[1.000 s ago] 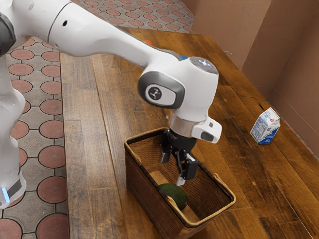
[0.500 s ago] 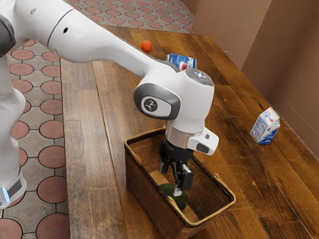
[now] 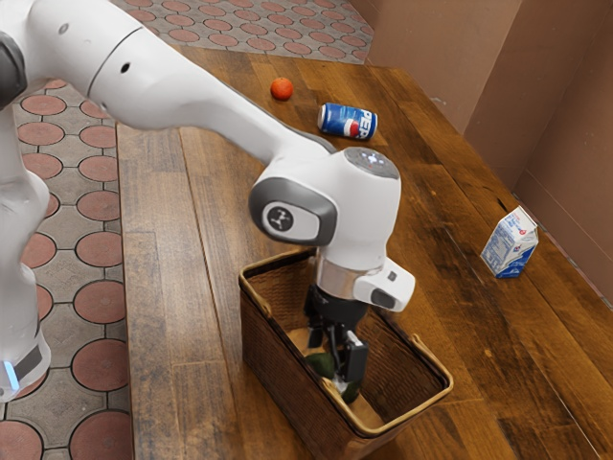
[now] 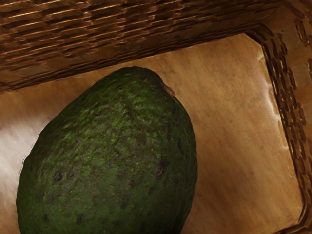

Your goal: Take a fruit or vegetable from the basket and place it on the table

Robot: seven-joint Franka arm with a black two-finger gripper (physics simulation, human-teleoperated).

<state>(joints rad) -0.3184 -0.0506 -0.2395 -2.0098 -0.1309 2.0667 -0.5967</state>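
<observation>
My gripper (image 3: 328, 365) reaches down inside the wicker basket (image 3: 278, 359) in the exterior view, its two fingers apart. The dark green avocado (image 3: 322, 364) lies on the basket's floor right under the hand, partly hidden by the nearer finger. In the wrist view the avocado (image 4: 112, 156) looms large and close, resting on the light brown basket floor (image 4: 234, 122) near the woven wall. I cannot tell whether either finger touches it.
The basket's rim (image 3: 436, 395) and raised handle parts surround the hand. On the table (image 3: 168, 287) stand a milk carton (image 3: 510, 243) toward the exterior view's right, and farther back a blue Pepsi can (image 3: 347, 122) on its side and an orange fruit (image 3: 281, 89).
My hand has come down deeper into the basket, onto the avocado, with its fingers still apart. The can and orange fruit have come into sight from behind the arm.
</observation>
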